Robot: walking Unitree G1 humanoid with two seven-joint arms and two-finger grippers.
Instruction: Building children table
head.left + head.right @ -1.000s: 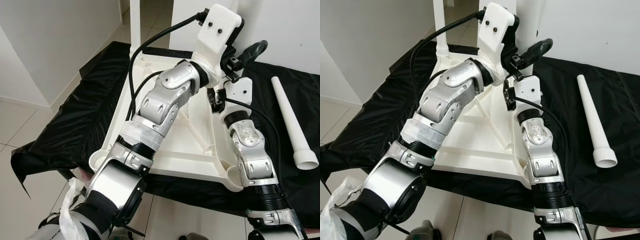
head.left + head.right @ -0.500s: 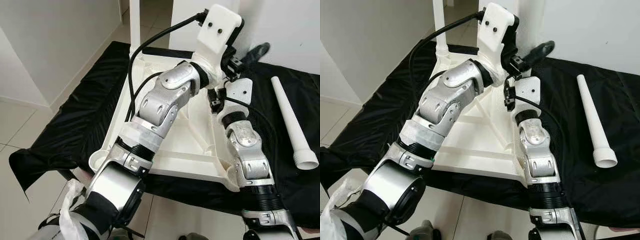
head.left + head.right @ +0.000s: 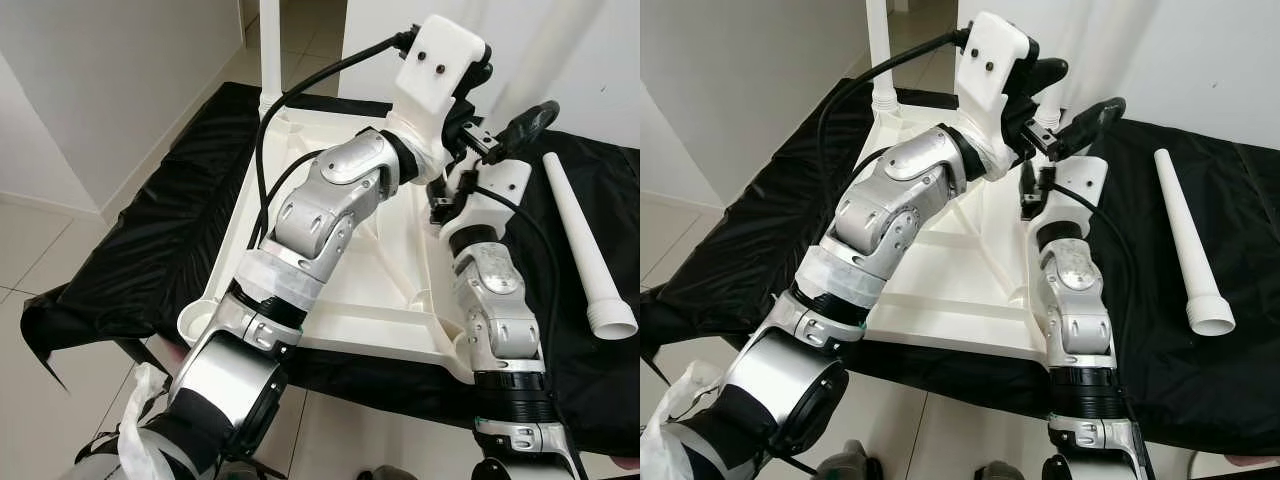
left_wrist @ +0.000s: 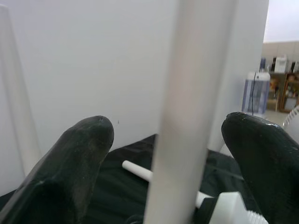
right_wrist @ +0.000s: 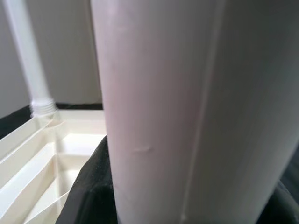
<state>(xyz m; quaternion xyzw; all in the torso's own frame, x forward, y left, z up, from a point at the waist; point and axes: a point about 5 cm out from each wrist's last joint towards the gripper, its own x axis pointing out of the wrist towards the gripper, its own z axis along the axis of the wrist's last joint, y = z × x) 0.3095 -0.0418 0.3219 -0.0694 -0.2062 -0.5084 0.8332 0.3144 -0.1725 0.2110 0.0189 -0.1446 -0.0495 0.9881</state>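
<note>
The white table top lies upside down on a black cloth. One white leg stands screwed into its far left corner. A second upright leg stands at the far right corner, and both grippers meet at a third leg, held in the air. My left gripper is open, one black finger on each side of this leg with a gap to it. Lower on the same leg, my right gripper is shut on it, with dark fingers pressed against both of its sides. A fourth leg lies loose on the cloth to the right.
The black cloth covers the low surface under the table top and hangs over its front edge. Pale floor tiles lie to the left and in front. A white wall rises close behind the work.
My right wrist has moved only slightly. The left arm has shifted only slightly beside the held leg.
</note>
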